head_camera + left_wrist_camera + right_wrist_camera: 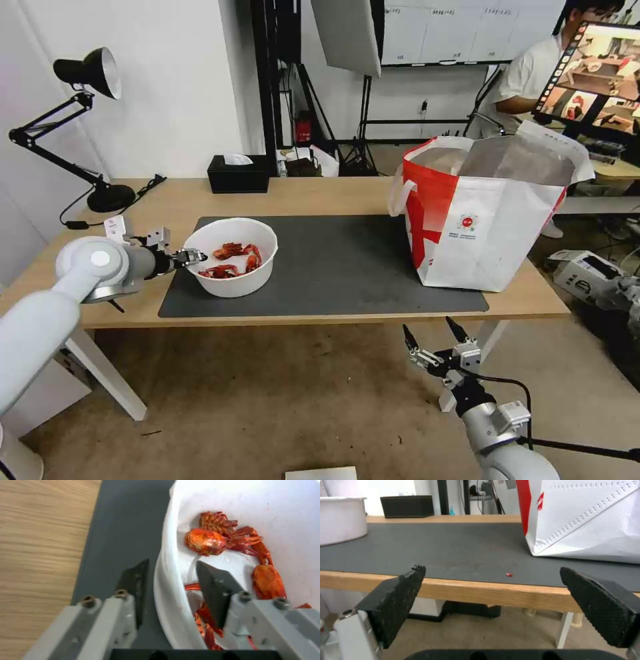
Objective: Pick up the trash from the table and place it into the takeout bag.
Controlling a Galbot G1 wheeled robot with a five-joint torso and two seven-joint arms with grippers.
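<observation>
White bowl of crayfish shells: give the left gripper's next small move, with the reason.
Probably close the jaws. The left gripper straddles the white bowl's near rim, one finger inside by the crayfish shells, one outside over the dark mat, with a gap still showing.

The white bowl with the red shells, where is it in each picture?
Head view: the bowl sits on the mat's left end, the left gripper at its rim.
Left wrist view: the bowl is close up, its rim between the open fingers.
Right wrist view: the bowl is far off on the mat.
Shared landmark: the dark mat under the bowl.
</observation>
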